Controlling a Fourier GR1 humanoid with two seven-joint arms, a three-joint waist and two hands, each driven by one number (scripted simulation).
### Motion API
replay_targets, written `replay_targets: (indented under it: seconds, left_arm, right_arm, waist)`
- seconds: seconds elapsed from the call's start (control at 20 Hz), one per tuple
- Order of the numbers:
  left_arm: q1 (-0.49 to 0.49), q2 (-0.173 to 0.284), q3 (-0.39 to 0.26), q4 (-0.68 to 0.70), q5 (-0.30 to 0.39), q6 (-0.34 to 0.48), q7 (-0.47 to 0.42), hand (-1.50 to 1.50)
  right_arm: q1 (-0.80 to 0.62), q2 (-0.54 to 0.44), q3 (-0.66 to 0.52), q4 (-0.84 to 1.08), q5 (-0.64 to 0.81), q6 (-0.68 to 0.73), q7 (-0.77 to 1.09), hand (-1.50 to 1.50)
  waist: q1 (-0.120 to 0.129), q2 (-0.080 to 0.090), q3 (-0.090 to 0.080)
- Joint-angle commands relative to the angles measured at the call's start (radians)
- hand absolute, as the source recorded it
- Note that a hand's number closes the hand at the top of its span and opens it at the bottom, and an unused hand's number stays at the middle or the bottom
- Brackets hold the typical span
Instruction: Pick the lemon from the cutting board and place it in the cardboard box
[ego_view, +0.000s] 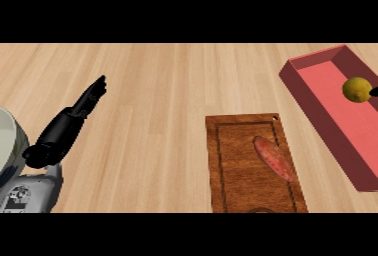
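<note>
The yellow lemon (356, 89) shows inside the outline of the reddish open box (325, 117) at the far right, near its right wall. A small black part of my right hand (375, 92) touches the lemon at the view's right edge; the rest of that hand is out of view. The brown cutting board (240, 170) lies in the lower middle, with no lemon on it. My left hand (83, 107) rests at the left, fingers straight and pointing up, holding nothing.
A long reddish vegetable (275, 158) lies on the board's right half. A pale rounded object (7, 135) shows at the left edge beside my left forearm (33, 192). Bare wooden counter (162, 85) spans the middle and back.
</note>
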Motion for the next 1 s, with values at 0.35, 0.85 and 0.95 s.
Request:
replay_targets:
  seconds: [0.35, 0.85, 0.95]
  left_arm:
    - [-0.028, 0.001, 0.023, 0.013, 0.008, -0.005, 0.015, 0.00]
    - [-0.037, -0.009, 0.010, -0.025, -0.010, -0.001, 0.037, 0.00]
    - [-0.030, -0.003, 0.029, 0.005, 0.006, -0.015, 0.030, 0.00]
  right_arm:
    - [-0.045, 0.043, -0.284, -0.080, -0.298, -0.190, -0.270, -1.50]
    - [0.009, 0.002, -0.592, -0.013, -0.559, -0.355, -0.282, -1.50]
    - [0.103, -0.008, -0.618, -0.031, -0.598, -0.327, -0.361, -1.50]
  waist:
    - [-0.023, -0.007, 0.004]
    - [-0.003, 0.000, 0.001]
    - [-0.011, -0.001, 0.001]
